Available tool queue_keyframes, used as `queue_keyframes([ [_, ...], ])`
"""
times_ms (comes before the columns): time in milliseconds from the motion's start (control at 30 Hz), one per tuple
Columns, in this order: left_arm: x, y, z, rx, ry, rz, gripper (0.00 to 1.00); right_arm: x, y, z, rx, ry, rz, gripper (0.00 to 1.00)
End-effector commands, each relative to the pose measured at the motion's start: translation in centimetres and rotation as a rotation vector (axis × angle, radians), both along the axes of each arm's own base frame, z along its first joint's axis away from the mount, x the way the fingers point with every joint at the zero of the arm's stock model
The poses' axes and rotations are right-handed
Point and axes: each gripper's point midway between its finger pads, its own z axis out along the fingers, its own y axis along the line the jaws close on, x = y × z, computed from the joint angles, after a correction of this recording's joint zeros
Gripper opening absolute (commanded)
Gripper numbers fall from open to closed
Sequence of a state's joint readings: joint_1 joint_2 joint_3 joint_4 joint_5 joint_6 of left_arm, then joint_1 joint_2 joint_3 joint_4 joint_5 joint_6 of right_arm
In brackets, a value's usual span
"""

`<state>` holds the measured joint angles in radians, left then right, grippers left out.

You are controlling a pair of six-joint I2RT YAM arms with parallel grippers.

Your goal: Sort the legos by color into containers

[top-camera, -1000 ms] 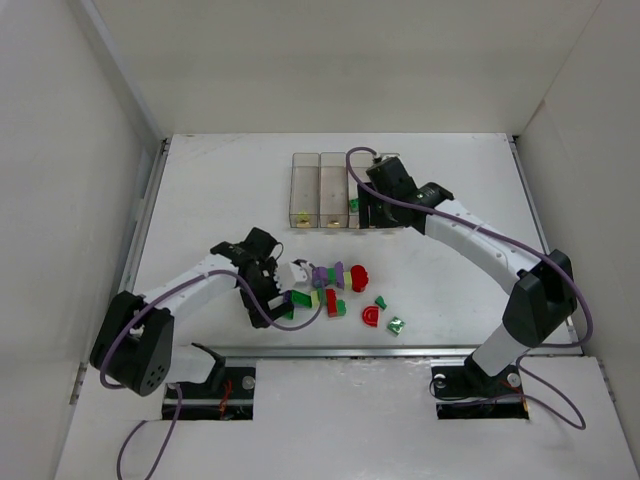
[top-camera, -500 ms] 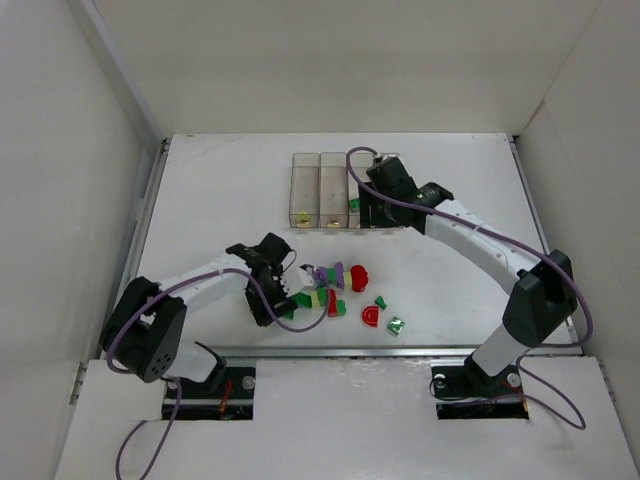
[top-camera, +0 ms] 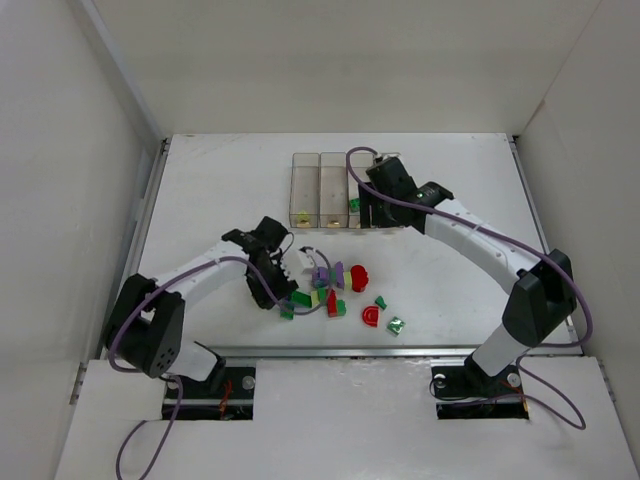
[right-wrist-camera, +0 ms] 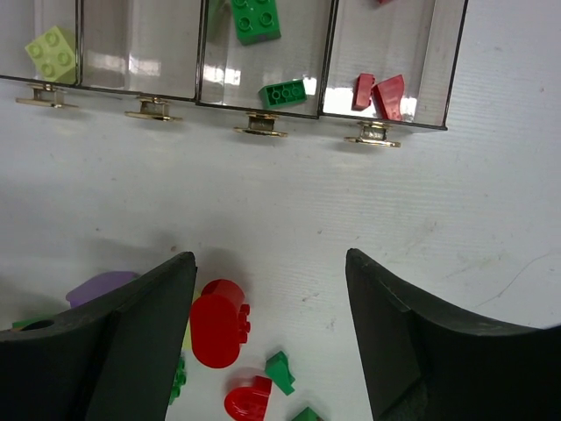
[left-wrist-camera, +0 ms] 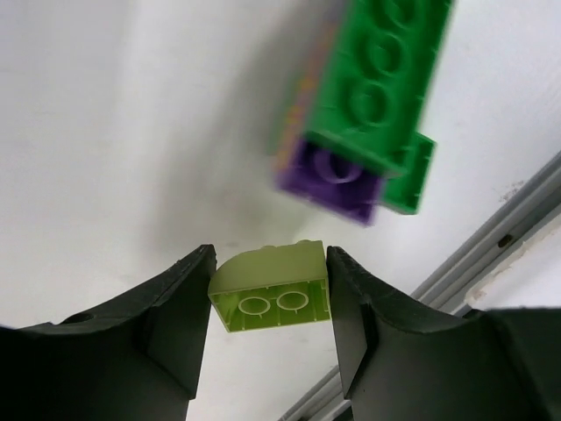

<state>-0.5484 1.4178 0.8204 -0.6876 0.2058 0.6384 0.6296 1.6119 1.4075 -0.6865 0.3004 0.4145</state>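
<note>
Held across two opposite flat walls: a pale yellow-green brick (left-wrist-camera: 272, 298), clamped in the left gripper (left-wrist-camera: 268, 303) with contact at both pads. Hard to tell from the wrist view whether lifted clear of the tabletop (left-wrist-camera: 105, 114) or resting on it.

Probably very light, rigid and glossy. No crushing to fear, but likely to twist or squirt out under an off-centre pinch. Best taken squarely on flat opposite walls, low on the body and away from the rounded upper edge.

Just beyond, a green brick (left-wrist-camera: 381, 88) lying over a purple brick (left-wrist-camera: 337, 180), close enough to be nudged. Around these, the other loose legos (top-camera: 340, 290), scattered near the middle of the near edge.

Farther out, toward the far edge and roughly central, the containers (top-camera: 320, 175) in a row. By the right wrist view:
- a pale piece in the bin nearest the left edge
- nothing in the next
- green pieces in the third
- red pieces in the fourth

At the near side of that row, the right gripper (right-wrist-camera: 267, 259), spread wide and holding nothing, with a red brick (right-wrist-camera: 217, 329) on the tabletop beneath.
</note>
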Motion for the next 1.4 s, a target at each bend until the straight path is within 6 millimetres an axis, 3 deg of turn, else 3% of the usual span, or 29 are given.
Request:
queue_keyframes([
  [0, 3.4, -0.5, 3.5, -0.063, -0.091, 0.01, 0.0, 1.6, 0.0, 2.2, 0.019, -0.06, -0.01, 0.75],
  [100, 5.7, 0.1, 5.1, -0.088, -0.148, 0.033, 0.0, 2.9, -0.2, 2.7, 0.029, -0.076, -0.018, 0.75],
  [233, 10.8, -1.0, 8.0, -0.202, -0.245, 0.1, 0.0, 4.7, -0.7, 4.0, 0.064, -0.106, -0.025, 0.75],
  [267, 13.3, -2.2, 10.2, -0.258, -0.325, 0.104, 0.0, 5.3, -1.1, 4.1, 0.058, -0.109, -0.033, 0.75],
  [333, 16.1, -3.6, 11.1, -0.325, -0.352, 0.156, 0.0, 6.2, -1.3, 3.8, 0.05, -0.112, -0.039, 0.75],
  [367, 18.8, -4.7, 13.6, -0.376, -0.444, 0.166, 0.0, 6.7, -1.8, 3.8, 0.04, -0.114, -0.041, 0.75],
  [467, 22.6, -6.6, 14.3, -0.455, -0.478, 0.241, 0.0, 8.2, -2.2, 3.6, 0.025, -0.114, -0.04, 0.75],
  [500, 24.9, -7.5, 15.0, -0.487, -0.519, 0.253, 0.0, 8.5, -2.1, 3.9, 0.029, -0.122, -0.04, 0.75],
  [533, 25.8, -7.8, 15.2, -0.5, -0.528, 0.263, 0.04, 8.9, -2.5, 3.0, 0.02, -0.102, -0.04, 0.75],
  [600, 28.1, -8.6, 14.7, -0.491, -0.55, 0.28, 0.16, 9.9, -3.1, 3.5, 0.026, -0.113, -0.049, 0.75],
  [633, 28.6, -8.9, 14.5, -0.496, -0.542, 0.295, 0.16, 9.9, -2.9, 2.8, 0.028, -0.097, -0.04, 0.75],
  [667, 29.2, -9.1, 14.1, -0.494, -0.539, 0.295, 0.27, 10.3, -3.4, 3.2, 0.026, -0.108, -0.048, 0.75],
  [733, 30.4, -10.0, 13.1, -0.49, -0.517, 0.316, 0.32, 10.5, -3.7, 2.9, 0.021, -0.096, -0.043, 0.75],
  [900, 31.5, -10.8, 13.3, -0.5, -0.531, 0.341, 0.44, 10.4, -4.5, 2.2, -0.018, -0.077, -0.036, 0.75],
  [967, 31.6, -11.4, 13.3, -0.502, -0.551, 0.323, 0.58, 10.1, -4.7, 2.2, -0.019, -0.074, -0.036, 0.75],
  [1000, 31.1, -11.7, 13.6, -0.503, -0.554, 0.305, 0.62, 10.0, -4.7, 3.0, -0.012, -0.09, -0.036, 0.75],
  [1033, 31.1, -12.1, 14.6, -0.512, -0.582, 0.298, 0.67, 9.7, -4.8, 2.4, -0.018, -0.077, -0.036, 0.75],
  [1067, 31.0, -11.9, 14.2, -0.5, -0.577, 0.304, 0.7, 9.5, -4.9, 2.9, -0.014, -0.085, -0.036, 0.75],
  [1200, 30.4, -11.0, 16.8, -0.495, -0.628, 0.378, 0.82, 7.4, -5.7, 2.8, -0.003, -0.073, -0.053, 0.75],
  [1233, 29.9, -10.4, 18.7, -0.503, -0.657, 0.408, 0.82, 6.8, -6.0, 3.9, 0.015, -0.093, -0.062, 0.75],
  [1267, 29.4, -9.6, 19.3, -0.491, -0.669, 0.44, 0.82, 5.8, -6.0, 3.3, 0.012, -0.075, -0.07, 0.75],
  [1300, 28.6, -9.8, 20.1, -0.5, -0.675, 0.431, 0.82, 5.5, -6.1, 4.0, 0.024, -0.083, -0.078, 0.75],
  [1333, 27.5, -9.3, 22.6, -0.524, -0.707, 0.428, 0.82, 4.0, -6.3, 4.1, 0.025, -0.068, -0.077, 0.75],
  [1367, 26.6, -8.9, 23.3, -0.527, -0.709, 0.428, 0.82, 3.3, -6.6, 4.0, 0.037, -0.052, -0.096, 0.75],
])
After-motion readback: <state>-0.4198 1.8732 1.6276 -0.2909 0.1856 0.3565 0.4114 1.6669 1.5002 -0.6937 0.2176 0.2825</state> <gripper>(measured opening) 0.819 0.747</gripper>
